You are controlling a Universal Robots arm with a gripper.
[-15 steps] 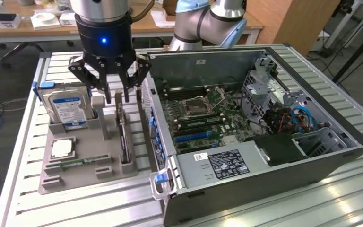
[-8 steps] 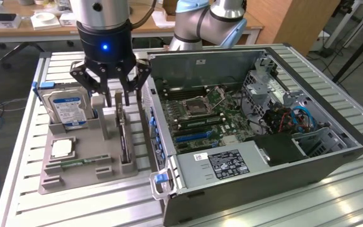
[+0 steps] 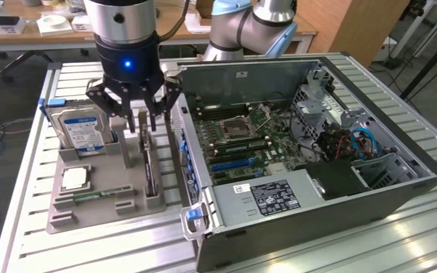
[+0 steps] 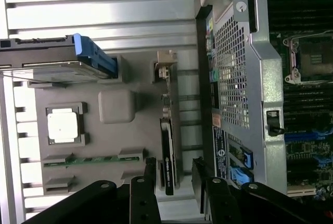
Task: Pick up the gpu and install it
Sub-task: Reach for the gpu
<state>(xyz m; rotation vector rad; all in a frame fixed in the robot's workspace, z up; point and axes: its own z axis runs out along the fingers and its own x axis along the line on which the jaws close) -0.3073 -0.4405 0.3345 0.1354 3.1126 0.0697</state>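
The gpu point(image 3: 148, 166) stands on its long edge in a slot of the grey holder point(image 3: 97, 213), on the side of the holder nearest the computer case point(image 3: 400, 170); in the wrist view the gpu point(image 4: 167, 153) shows as a thin dark strip with a pale edge, upright in the holder point(image 4: 117, 107) and just beside the perforated wall of the computer case point(image 4: 244, 78). The tool point(image 3: 141, 128) hangs over the far end of the card, released, its black fingers point(image 4: 150, 174) spread to either side of the strip; in the wrist view the tool point(image 4: 175, 174) has a gap on each side between finger and card, so nothing is grasped. On the same holder, towards the exterior view's left, a hard drive point(image 3: 82, 128) with a blue label stands upright; a square processor chip point(image 3: 74, 179) lies flat in its recess; a narrow green memory stick point(image 3: 97, 195) lies just in front of it. The case lies open on the slatted metal counter point(image 3: 89, 253), its motherboard point(image 3: 241, 136) exposed.
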